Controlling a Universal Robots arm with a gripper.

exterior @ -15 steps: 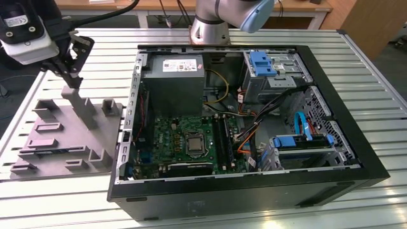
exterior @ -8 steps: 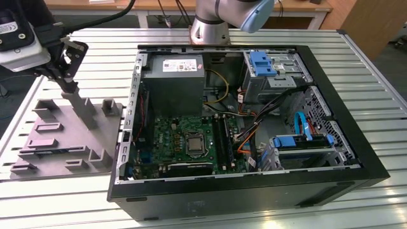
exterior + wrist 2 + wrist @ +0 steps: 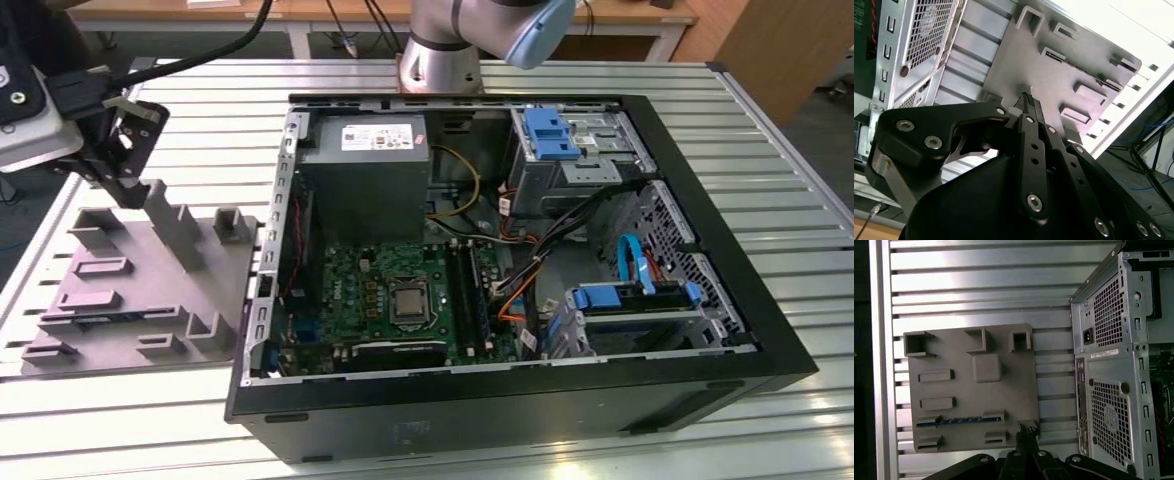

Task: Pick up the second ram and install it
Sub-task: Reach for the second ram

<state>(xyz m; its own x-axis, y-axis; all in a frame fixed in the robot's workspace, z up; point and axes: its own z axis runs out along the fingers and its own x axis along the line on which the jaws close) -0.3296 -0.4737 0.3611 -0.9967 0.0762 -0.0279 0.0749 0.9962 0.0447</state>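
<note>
The ram (image 3: 959, 420) lies edge-up in a slot in the near part of the tray (image 3: 147, 300), on the tabletop (image 3: 120, 420) at the exterior view's left of the case (image 3: 534, 400). The hand (image 3: 131, 190) hovers above the tray, pressed together.

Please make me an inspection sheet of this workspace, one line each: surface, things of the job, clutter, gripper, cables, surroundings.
Surface: slatted metal table, carrying a grey tray and an open computer case.
Job's things: second ram stands edge-up in a slot of the tray, not gripped; motherboard is exposed inside the case.
Clutter: nothing seen.
Gripper: gripper is shut and empty, hovers above the tray, apart from the ram.
Cables: coloured wires inside the case; a black cable hangs over the table toward the gripper's mount.
Surroundings: wooden bench behind the table.
</note>
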